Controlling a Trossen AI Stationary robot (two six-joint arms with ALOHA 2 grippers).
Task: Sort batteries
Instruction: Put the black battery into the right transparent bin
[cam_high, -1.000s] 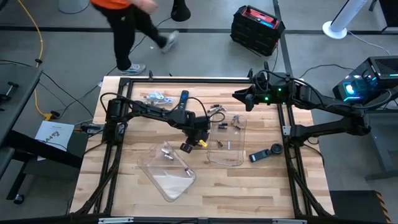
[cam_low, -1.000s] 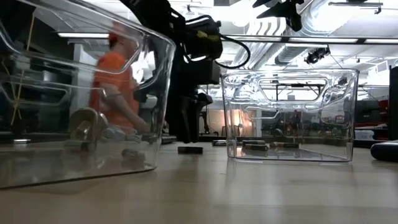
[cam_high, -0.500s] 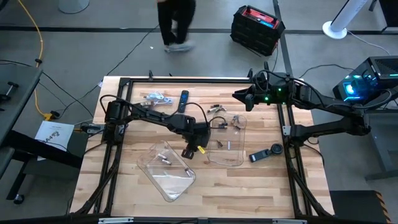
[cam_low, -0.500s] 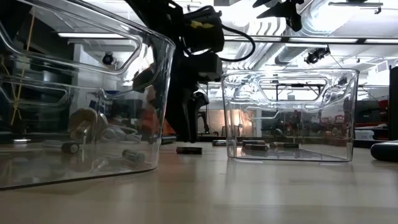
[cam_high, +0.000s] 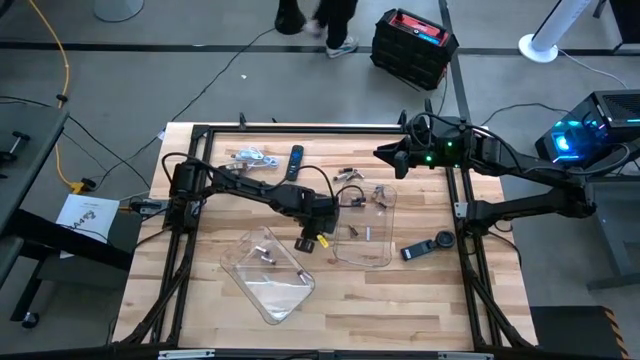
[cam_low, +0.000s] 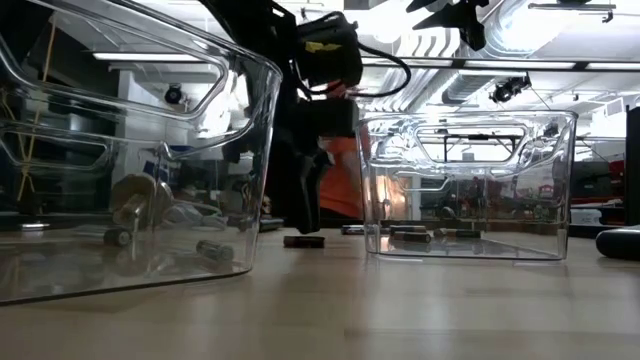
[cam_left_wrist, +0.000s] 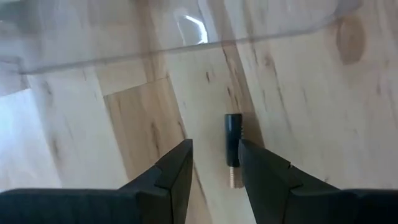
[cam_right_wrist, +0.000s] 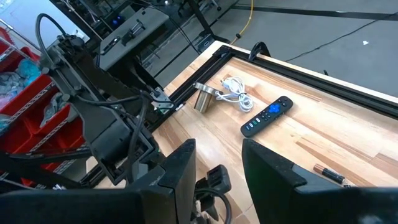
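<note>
Our left arm stretched across to mid-table, our left gripper (cam_high: 310, 240) low over the wood with fingers (cam_left_wrist: 177, 171) parted (nothing between them), our right arm parked high at the far edge, right gripper (cam_high: 385, 155) open.

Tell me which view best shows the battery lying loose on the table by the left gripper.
Left wrist view: the dark battery lies just beyond the open left gripper. The low view shows it side-on; in the high view the gripper hides it; the right wrist view misses it.
</note>
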